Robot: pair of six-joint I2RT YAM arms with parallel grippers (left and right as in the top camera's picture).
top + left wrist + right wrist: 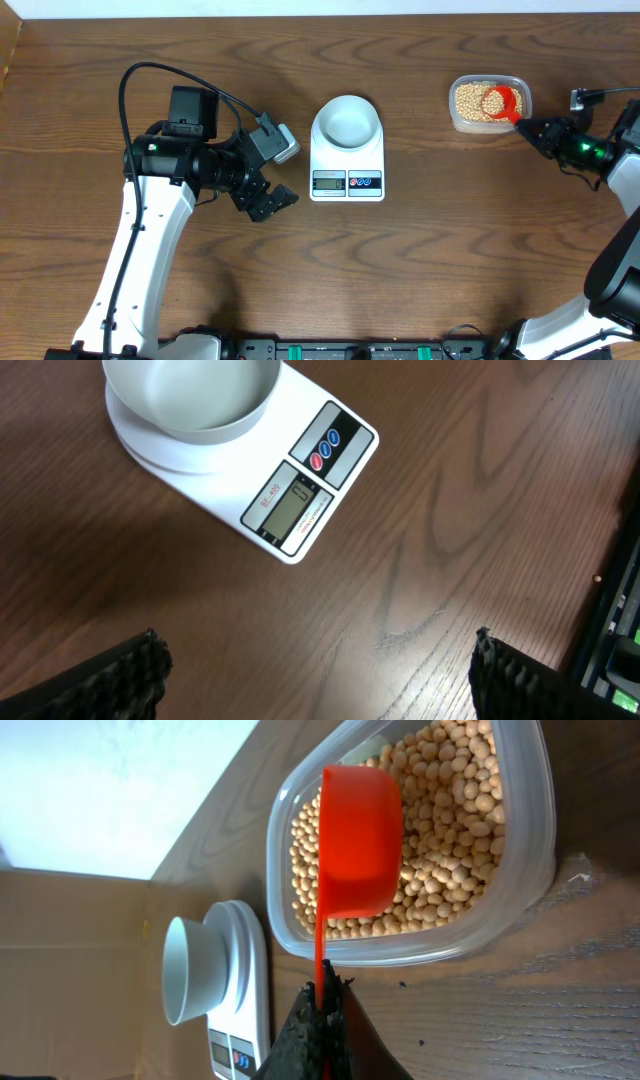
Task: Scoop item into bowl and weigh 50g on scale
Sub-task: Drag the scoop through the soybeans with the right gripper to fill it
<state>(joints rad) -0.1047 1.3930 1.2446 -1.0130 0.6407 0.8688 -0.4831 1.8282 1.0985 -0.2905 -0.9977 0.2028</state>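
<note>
At tub (pixel 430 952): R pincer (pixel 326 995) clamps red scoop (pixel 360 840); L pincer (pixel 315 675) wide; scale (pixel 225 485) print unreadable.

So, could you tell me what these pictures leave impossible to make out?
Scale readout: too small overhead, digits too faint in the left wrist view.
Inside of the scoop: the right wrist view shows only its outer side; overhead too small to show how many beans it holds.
Left gripper: fingers cut off by the left wrist view's bottom edge.
</note>
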